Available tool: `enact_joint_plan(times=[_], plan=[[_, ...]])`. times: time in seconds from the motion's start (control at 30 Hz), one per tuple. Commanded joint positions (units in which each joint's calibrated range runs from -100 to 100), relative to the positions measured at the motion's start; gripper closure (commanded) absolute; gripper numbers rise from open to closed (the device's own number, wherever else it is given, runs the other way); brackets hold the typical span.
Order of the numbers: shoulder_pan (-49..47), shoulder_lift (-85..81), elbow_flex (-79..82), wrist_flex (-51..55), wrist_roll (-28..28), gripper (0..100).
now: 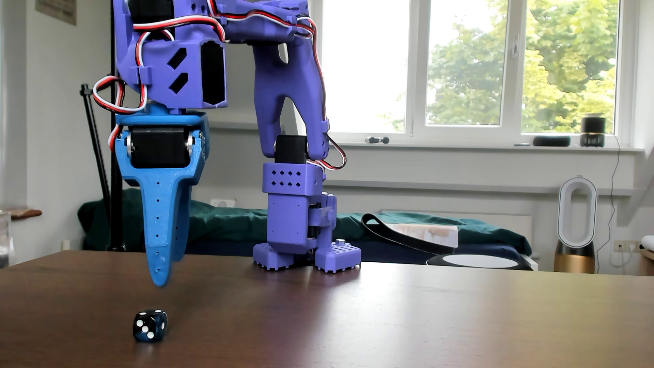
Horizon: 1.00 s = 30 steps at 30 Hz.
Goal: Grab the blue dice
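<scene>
The blue dice is a small dark blue glossy cube with white pips, resting on the brown table near the front left. My gripper hangs point-down above and slightly behind it, clear of the table and not touching the dice. The bright blue front finger faces the camera and covers most of the other finger behind it, so the gap between them is hidden. Nothing shows between the fingers.
The purple arm's base stands at the table's far edge, right of the gripper. A black tripod pole rises behind the table at left. A bed, a fan and windows fill the background.
</scene>
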Motion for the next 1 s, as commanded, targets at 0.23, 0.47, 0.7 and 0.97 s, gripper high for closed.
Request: enact_joint_plan(times=[0.23, 0.47, 0.7, 0.97], plan=[[-2.4, -1.6, 9.0, -9.8, 0.6, 71], [-1.9, -1.6, 7.3, -11.0, 0.7, 71], [-1.2, -1.1, 6.9, -11.2, 0.7, 71], [0.5, -0.9, 5.2, -11.2, 0.7, 71]])
